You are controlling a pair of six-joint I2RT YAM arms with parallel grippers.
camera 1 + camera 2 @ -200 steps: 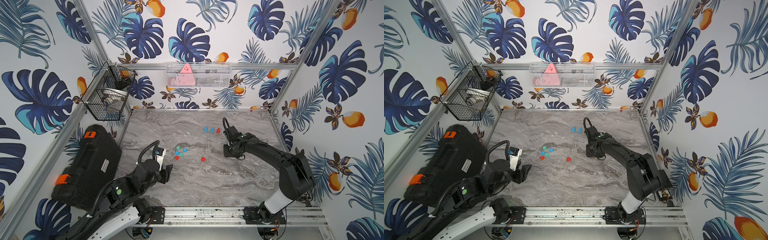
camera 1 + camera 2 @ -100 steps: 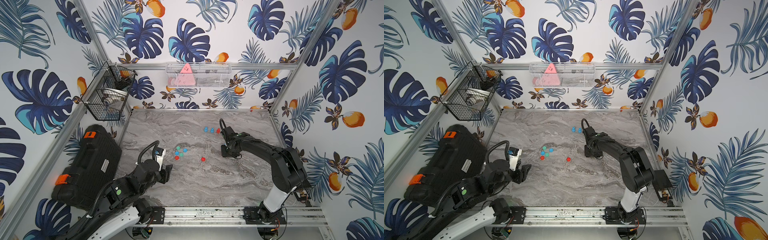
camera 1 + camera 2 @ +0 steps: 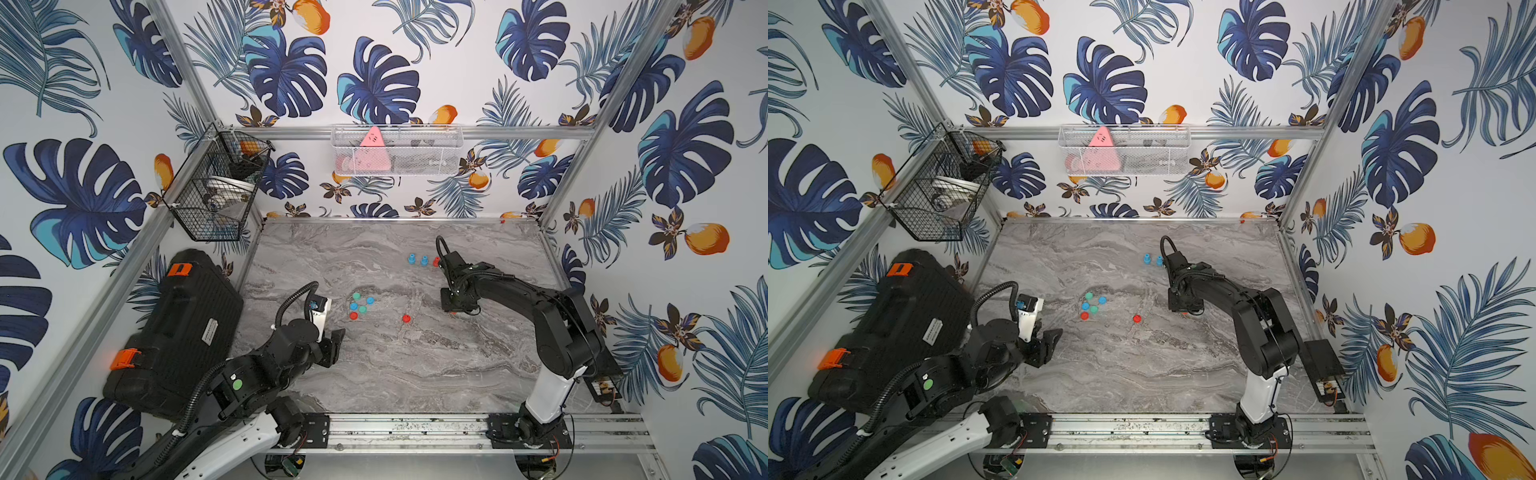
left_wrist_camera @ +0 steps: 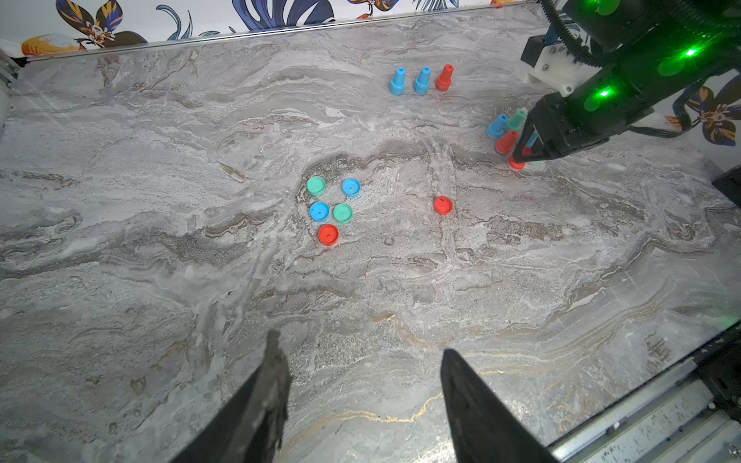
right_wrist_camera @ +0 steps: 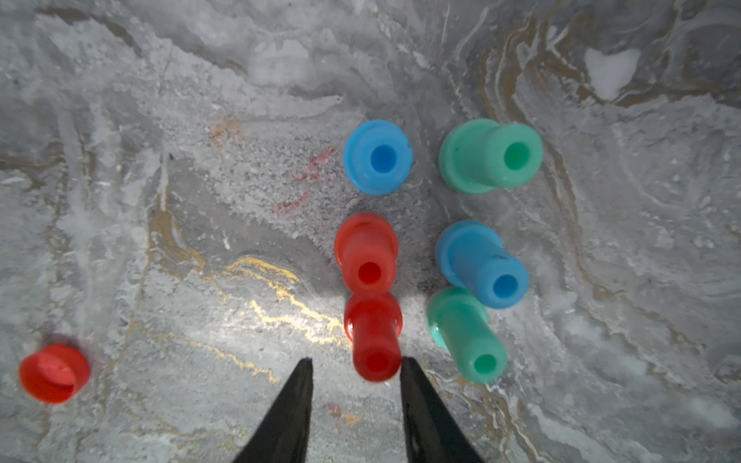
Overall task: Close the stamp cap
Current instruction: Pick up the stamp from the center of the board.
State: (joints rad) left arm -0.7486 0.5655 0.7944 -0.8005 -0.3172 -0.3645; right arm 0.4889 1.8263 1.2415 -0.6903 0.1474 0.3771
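Several upright stamps stand grouped in the right wrist view. My right gripper point(image 5: 356, 360) is open and points down over the nearest red stamp point(image 5: 375, 340). That stamp's top sits between the fingertips, close to one finger, with a gap to the other. In a top view the right gripper point(image 3: 456, 311) hides this group. A loose red cap point(image 5: 54, 373) point(image 3: 406, 318) lies on the marble to its left. Five more caps point(image 4: 328, 234) point(image 3: 359, 305) cluster mid-table. My left gripper point(image 4: 361, 342) point(image 3: 334, 345) is open and holds nothing, near the front left.
Three more stamps, two blue and one red point(image 3: 424, 260), stand in a row behind the right arm. A black case point(image 3: 174, 324) fills the left edge beside my left arm. A black wire basket point(image 3: 216, 187) and a white mesh basket point(image 3: 397, 151) hang on the walls.
The right wrist has shifted slightly to the left and come down a little. The left arm and the caps have not moved.
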